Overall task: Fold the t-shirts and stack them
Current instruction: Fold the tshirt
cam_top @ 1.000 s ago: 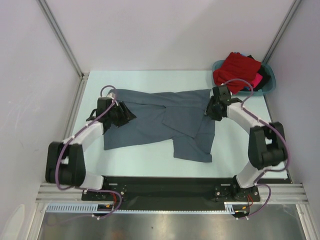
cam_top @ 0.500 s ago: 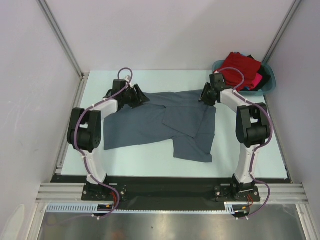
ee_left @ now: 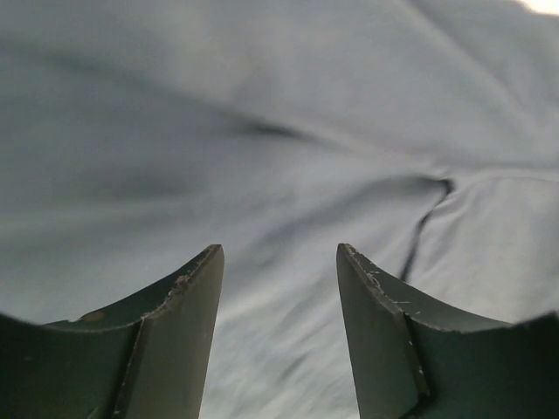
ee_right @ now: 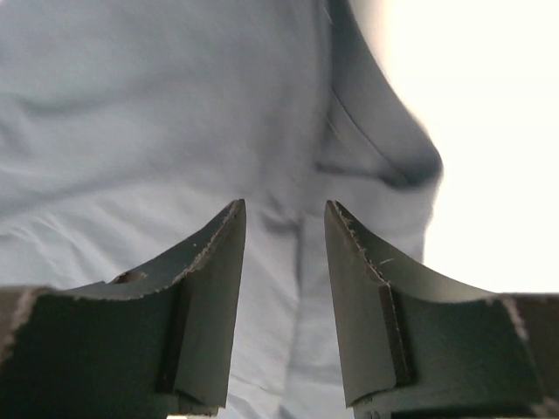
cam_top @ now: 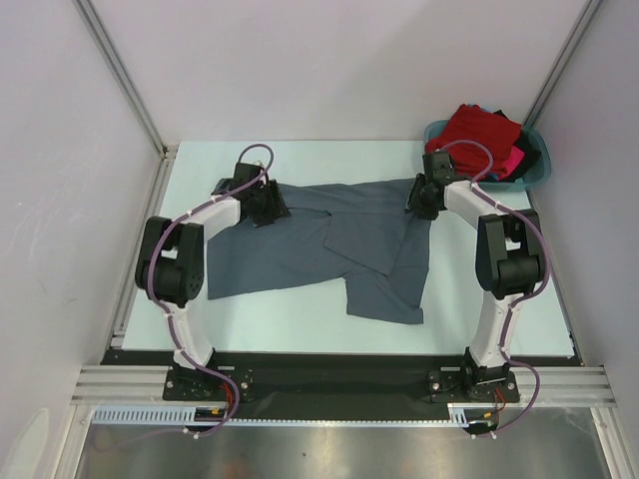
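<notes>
**Two pinches on the far edge of the grey t-shirt**

The grey t-shirt (cam_top: 300, 249) lies spread across the middle of the surface (cam_top: 280, 324), rumpled and doubled over itself toward 4 o'clock. My left gripper (ee_left: 279, 253) sits low over its 10 o'clock corner and my right gripper (ee_right: 284, 205) over its 2 o'clock corner. Both are spread, with cloth showing beyond the fingers and nothing pinched.

I judge the step to be taking the far edge. To do it well I should drop both grippers straight down, bite one layer close to the hem, and close together so the edge lifts level.

For room, the open surface lies toward 6 o'clock, so that is where the fold can travel. My right side is tight: the teal basin (cam_top: 536, 175), heaped with the red t-shirt (cam_top: 479, 132), stands just beyond at 1 o'clock. The side wall is close at 9 o'clock.
</notes>
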Available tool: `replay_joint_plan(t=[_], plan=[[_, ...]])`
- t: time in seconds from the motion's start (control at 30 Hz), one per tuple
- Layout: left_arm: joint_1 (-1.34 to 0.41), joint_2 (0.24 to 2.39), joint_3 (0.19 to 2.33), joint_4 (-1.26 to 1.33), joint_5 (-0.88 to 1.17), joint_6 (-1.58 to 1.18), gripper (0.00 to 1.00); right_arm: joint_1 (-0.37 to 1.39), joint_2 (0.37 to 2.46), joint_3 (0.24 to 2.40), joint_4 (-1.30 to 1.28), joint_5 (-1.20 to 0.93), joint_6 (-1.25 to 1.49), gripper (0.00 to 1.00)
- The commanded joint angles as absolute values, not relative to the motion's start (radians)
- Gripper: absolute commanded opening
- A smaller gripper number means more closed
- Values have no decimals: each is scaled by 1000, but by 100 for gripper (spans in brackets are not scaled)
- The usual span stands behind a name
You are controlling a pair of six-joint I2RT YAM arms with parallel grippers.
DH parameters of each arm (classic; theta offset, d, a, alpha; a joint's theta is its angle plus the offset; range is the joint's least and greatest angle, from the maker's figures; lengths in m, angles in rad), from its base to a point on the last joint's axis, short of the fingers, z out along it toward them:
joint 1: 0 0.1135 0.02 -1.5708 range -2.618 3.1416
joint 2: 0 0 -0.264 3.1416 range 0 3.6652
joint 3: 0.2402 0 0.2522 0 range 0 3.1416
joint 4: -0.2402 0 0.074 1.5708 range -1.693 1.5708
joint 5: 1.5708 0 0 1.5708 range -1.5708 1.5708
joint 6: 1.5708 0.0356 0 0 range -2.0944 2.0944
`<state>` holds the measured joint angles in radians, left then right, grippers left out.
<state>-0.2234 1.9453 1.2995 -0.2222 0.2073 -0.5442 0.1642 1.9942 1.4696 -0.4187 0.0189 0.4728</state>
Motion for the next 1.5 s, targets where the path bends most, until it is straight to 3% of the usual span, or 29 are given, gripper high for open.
replay_joint_plan(t=[0.0,0.23,0.47,1.47], plan=[[-230,1778,1243,-299,2,-489,61,153,1890,1414,-446,51,453,46],[-230,1677,1134,-253,-2,-491,63,155,1825,1333,-448,17,453,47],[-238,1776,1190,-184,222,-531,62,149,1888,1338,-408,-58,469,46],[-245,1871,1282,-227,229,-505,62,126,2103,1525,-361,-112,468,45]])
